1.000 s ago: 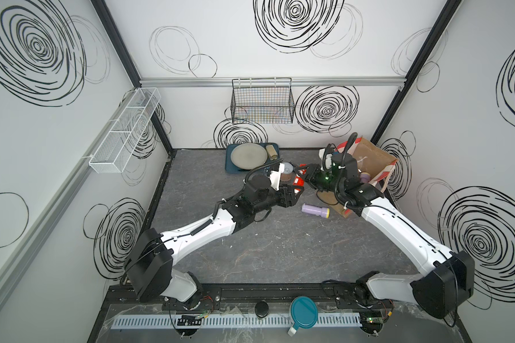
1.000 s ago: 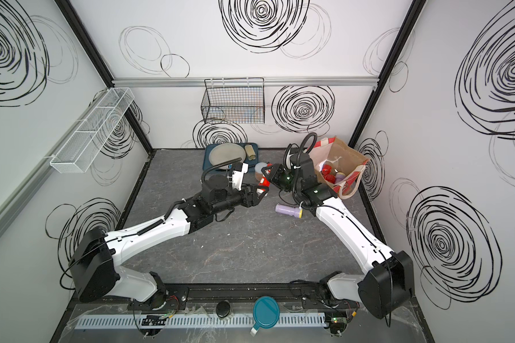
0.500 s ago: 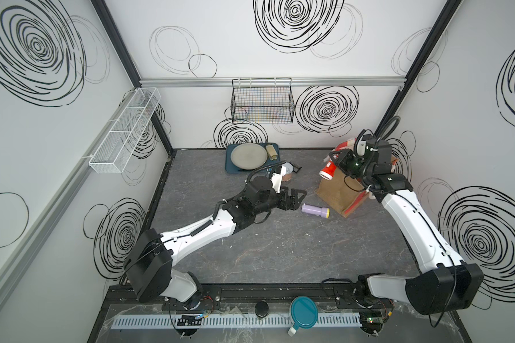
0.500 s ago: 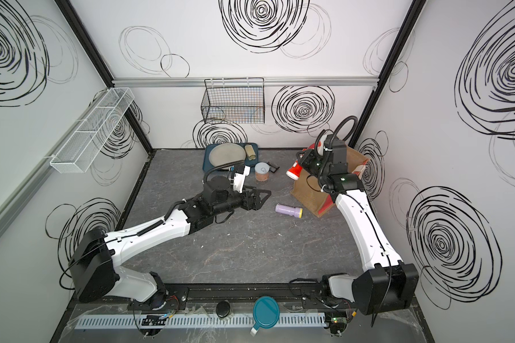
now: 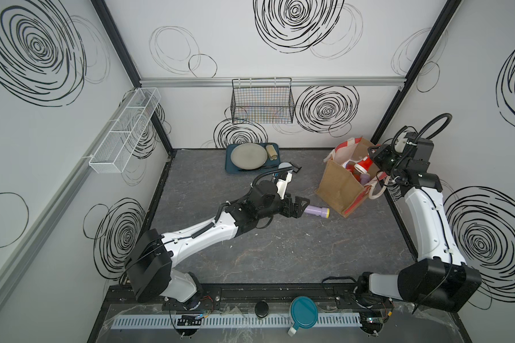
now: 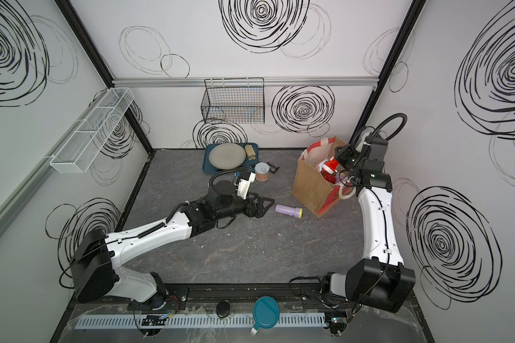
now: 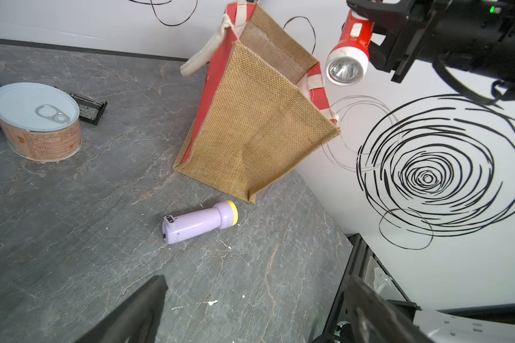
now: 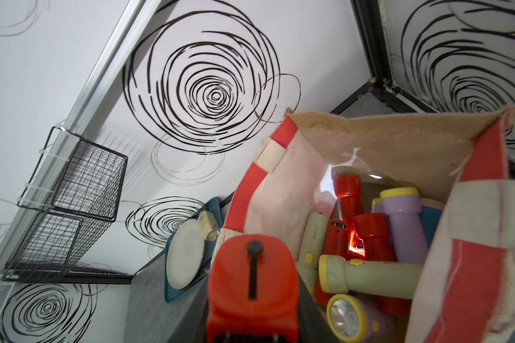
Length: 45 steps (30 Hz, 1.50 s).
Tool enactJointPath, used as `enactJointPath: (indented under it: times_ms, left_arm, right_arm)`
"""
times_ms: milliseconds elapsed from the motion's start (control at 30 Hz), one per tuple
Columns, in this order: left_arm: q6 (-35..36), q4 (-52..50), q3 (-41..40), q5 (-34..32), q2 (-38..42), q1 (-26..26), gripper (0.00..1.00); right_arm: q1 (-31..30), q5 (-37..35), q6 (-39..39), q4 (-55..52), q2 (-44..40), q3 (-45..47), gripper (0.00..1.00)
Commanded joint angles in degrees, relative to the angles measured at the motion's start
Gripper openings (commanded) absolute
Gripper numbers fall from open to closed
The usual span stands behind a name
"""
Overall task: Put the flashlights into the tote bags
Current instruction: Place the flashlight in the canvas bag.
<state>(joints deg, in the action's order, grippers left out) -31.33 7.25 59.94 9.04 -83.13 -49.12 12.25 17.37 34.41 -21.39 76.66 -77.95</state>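
Observation:
The brown jute tote bag (image 5: 338,184) (image 6: 309,185) (image 7: 259,133) stands at the right back of the table, mouth open. Inside it lie several flashlights: pale green (image 8: 369,276), red (image 8: 372,240) and lilac (image 8: 402,219). My right gripper (image 5: 376,156) (image 6: 342,157) is shut on a red flashlight (image 5: 364,164) (image 6: 329,164) (image 7: 350,47) (image 8: 252,285), held over the bag's mouth with its white head pointing down. A lilac flashlight with a yellow head (image 5: 318,211) (image 6: 289,210) (image 7: 199,222) lies on the table beside the bag. My left gripper (image 5: 302,205) (image 6: 265,205) (image 7: 256,285) is open well above the table.
A short tin with a white lid (image 7: 36,118) (image 6: 262,170) and a small black object (image 7: 87,107) sit behind my left arm. A blue tray (image 5: 229,161) with a grey plate and a beige cylinder (image 5: 271,151) lies at the back wall. A black wire basket (image 5: 262,101) hangs above it.
My right gripper carried the red flashlight from the middle of the table to above the bag's mouth. My left gripper opened and moved toward the lilac flashlight.

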Motion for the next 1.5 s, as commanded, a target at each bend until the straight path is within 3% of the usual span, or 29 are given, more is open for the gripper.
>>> enactJointPath:
  times_ms: [0, 400, 867, 1233, 1467]
  left_arm:
    - [1.2, 0.7, 2.5, -0.3, -0.3, -0.4, 0.97]
    - [1.0, 0.8, 2.5, -1.6, -0.3, -1.7, 0.96]
    - [1.8, -0.2, 3.1, -1.2, -1.8, -1.9, 0.95]
    - [3.3, -1.5, 3.8, -1.0, -2.7, -1.9, 0.95]
    - [3.7, -1.6, 3.9, -1.3, -2.7, -1.9, 0.95]
  right_arm:
    - [1.4, 1.9, -1.4, 6.0, 2.1, -0.3, 0.00]
    - [1.4, -0.9, -6.6, 6.0, 12.9, -2.4, 0.00]
    - [-0.9, -5.4, -10.9, 4.6, 15.0, 1.3, 0.00]
    - [-1.3, -7.5, -12.0, 3.9, 13.1, 1.2, 0.26]
    - [-1.3, -8.4, -12.5, 3.6, 12.3, 0.4, 0.27]
